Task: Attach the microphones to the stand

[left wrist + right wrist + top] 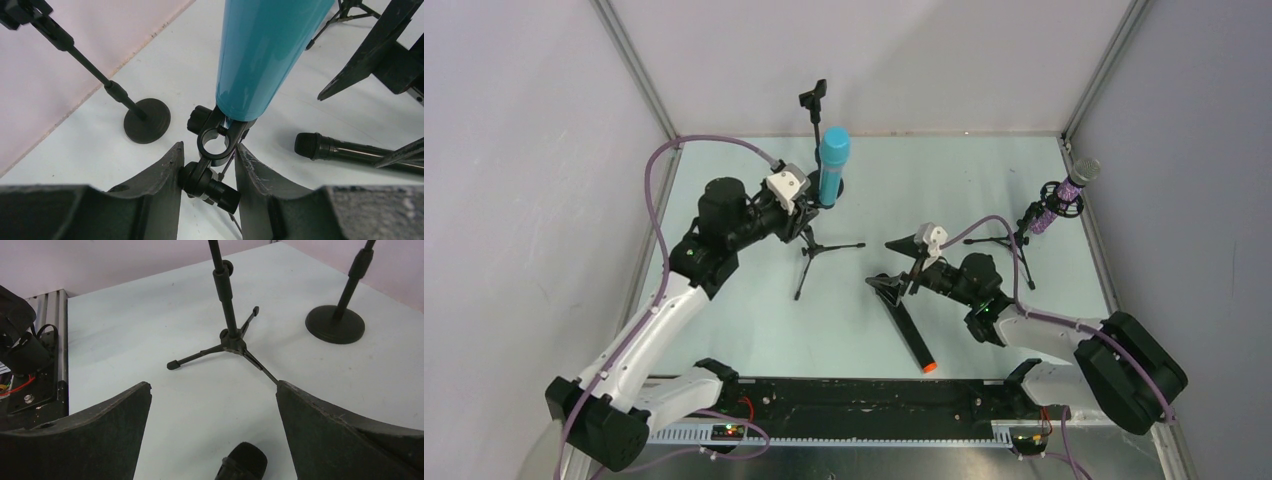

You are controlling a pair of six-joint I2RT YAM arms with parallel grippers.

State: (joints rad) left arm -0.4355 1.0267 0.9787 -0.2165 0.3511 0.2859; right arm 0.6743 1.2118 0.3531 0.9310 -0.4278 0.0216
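Observation:
The cyan-blue microphone [833, 165] stands upright in the clip of a tripod stand [816, 250]; it also shows in the left wrist view [265, 55]. My left gripper [809, 212] [208, 146] is closed on the stand's swivel joint [207, 180] just under the clip ring. The glittery purple microphone [1064, 195] sits tilted in the right tripod stand [1021, 240]. The black microphone with the orange end [911, 332] lies on the table. My right gripper [886, 262] [214, 385] is wide open and empty above its mesh head [245, 460].
A third stand with a round base [146, 120] [334, 322] and an empty clip [813, 97] stands at the back, behind the cyan microphone. The tripod legs [220, 352] spread across the table's middle. Enclosure walls close in the left, back and right.

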